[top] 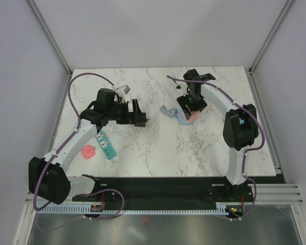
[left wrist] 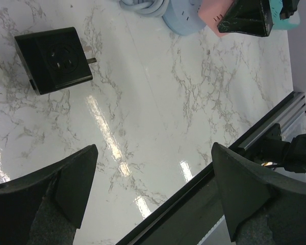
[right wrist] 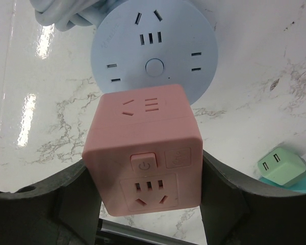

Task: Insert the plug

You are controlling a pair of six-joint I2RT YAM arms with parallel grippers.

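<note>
While my right gripper pinched the pink cube adapter over the round blue socket hub and my left gripper hung spread, I judged squaring its hidden prongs to the slots essential.

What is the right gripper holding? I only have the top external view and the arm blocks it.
Observer: The right gripper is shut on a pink cube socket, clamped between its fingers.
Operator: Which face points at the wrist camera?
Observer: The one with a power button above a three-pin outlet.
Operator: And the left gripper?
Observer: Open and empty. A black adapter lies on the table ahead of it, prongs showing.
</note>
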